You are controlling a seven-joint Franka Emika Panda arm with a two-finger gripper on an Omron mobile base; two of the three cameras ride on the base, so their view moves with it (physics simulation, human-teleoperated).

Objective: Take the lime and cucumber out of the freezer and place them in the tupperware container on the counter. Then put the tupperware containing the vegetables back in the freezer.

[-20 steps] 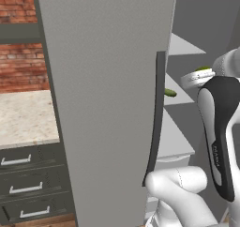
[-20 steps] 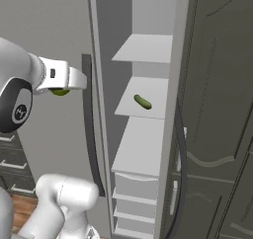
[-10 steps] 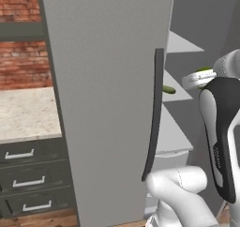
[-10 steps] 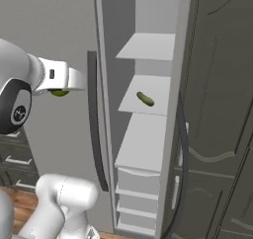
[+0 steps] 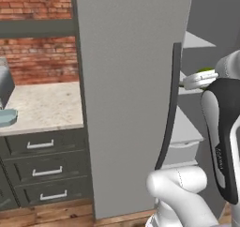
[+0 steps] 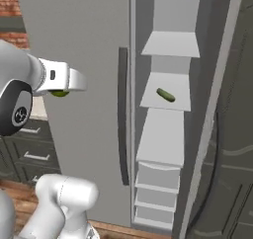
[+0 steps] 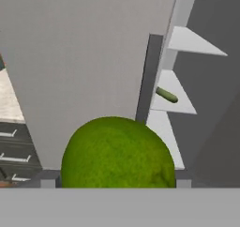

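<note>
The fingers [image 7: 117, 186] are wide apart with the lime [image 7: 117, 153] held between them, out in front of the freezer [image 6: 89, 45] door. The cucumber [image 6: 165, 94] lies on a middle freezer shelf. The tupperware container [image 5: 7, 117] sits on the counter [image 5: 42, 106], near its front edge.

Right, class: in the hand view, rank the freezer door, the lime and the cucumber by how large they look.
1. freezer door
2. lime, enlarged by sitting right at the camera
3. cucumber, tiny on its far shelf

We see a finely pebbled, matt rind on the lime [image 7: 117, 153], while the freezer [image 5: 131, 80] door looks like smooth matt grey metal. The counter [image 5: 42, 104] reads as speckled beige stone before rough red brick wall [image 5: 35, 62].
</note>
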